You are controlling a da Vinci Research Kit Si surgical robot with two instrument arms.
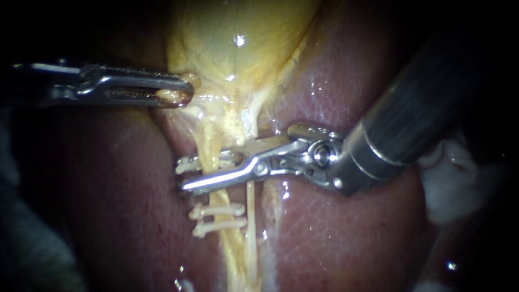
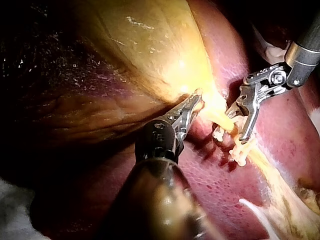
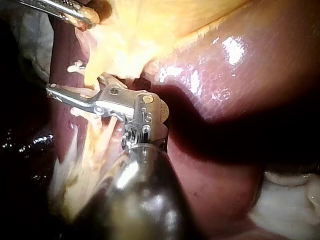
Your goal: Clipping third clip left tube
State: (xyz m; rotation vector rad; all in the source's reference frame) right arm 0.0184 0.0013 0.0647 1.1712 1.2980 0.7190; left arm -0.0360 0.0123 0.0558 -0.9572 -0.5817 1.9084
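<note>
My left instrument (image 1: 178,92) comes in level from the left edge. Its jaws are clamped on a small fold of yellow tissue at the lower edge of the gallbladder (image 1: 243,32), which fills the upper middle of the endoscope view. The dark red liver (image 1: 108,205) lies under and around everything.

Below the gallbladder, the left tube (image 1: 212,146) runs downward as a thick yellow strand. Three white clips cross it. The upper clip (image 1: 189,164) sits highest on the tube, and the lower clips (image 1: 219,210) lie close together further down, one just under the other. Just right of the left tube runs the right tube (image 1: 250,203), a thinner, paler strand that bears no clip where it shows.

My right instrument (image 1: 205,174) reaches in from the upper right. Its jaws stand apart and straddle the left tube at the upper clip, which lies between them just above the nearer jaw. I cannot tell whether either jaw touches that clip. The left wrist view shows the same gap between the two jaws, with the tube passing through it.

A white wad (image 1: 454,184) rests against the liver behind the right instrument's shaft
</note>
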